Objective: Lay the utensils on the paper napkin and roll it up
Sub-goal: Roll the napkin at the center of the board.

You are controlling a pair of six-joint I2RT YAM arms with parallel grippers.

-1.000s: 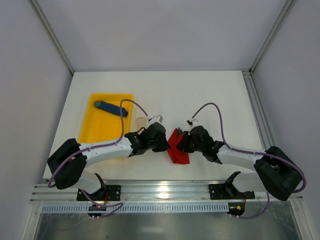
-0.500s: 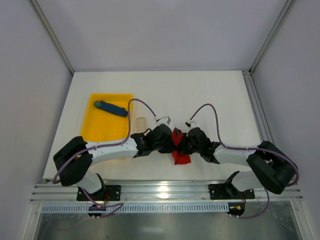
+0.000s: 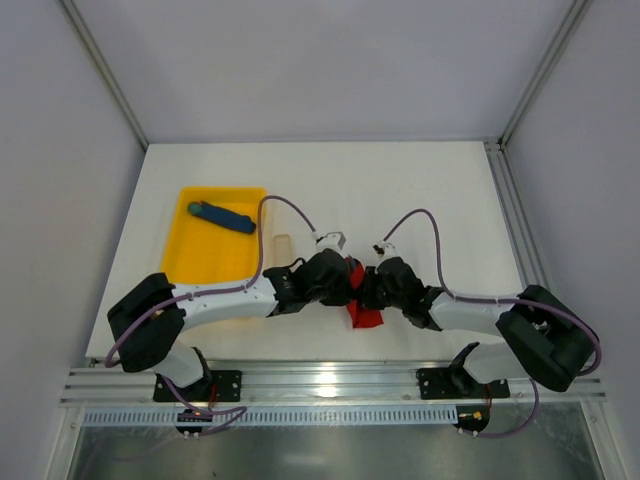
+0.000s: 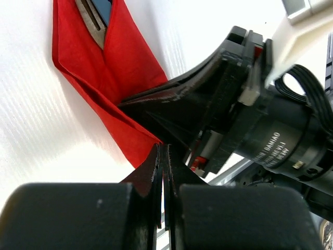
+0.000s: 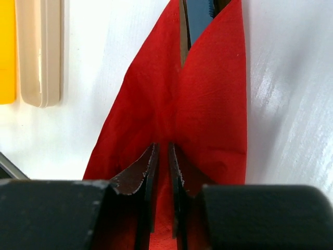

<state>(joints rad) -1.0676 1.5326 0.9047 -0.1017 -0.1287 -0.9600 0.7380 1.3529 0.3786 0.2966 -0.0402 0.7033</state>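
Observation:
The red paper napkin (image 3: 367, 316) lies folded near the table's front, between my two grippers. In the left wrist view the napkin (image 4: 114, 67) is a folded wedge with a utensil (image 4: 92, 15) tucked in its far end. The right wrist view shows the napkin (image 5: 208, 104) with that utensil (image 5: 183, 31) in the fold. A shallow beige box (image 3: 283, 246) lies on the table beside the tray, also in the right wrist view (image 5: 40, 47). My left gripper (image 3: 347, 284) (image 4: 162, 148) is shut, its tips at the napkin's near corner. My right gripper (image 3: 363, 290) (image 5: 163, 148) is slightly open at a ridge of the napkin.
A yellow tray (image 3: 205, 262) sits at the left and holds a blue stick with a teal end (image 3: 222, 215). The right gripper's black body (image 4: 244, 104) is close in front of the left gripper. Grey walls enclose the table.
My left gripper has moved right up to the napkin, meeting the right gripper. The napkin has been bunched narrower between them. The right arm shifted slightly.

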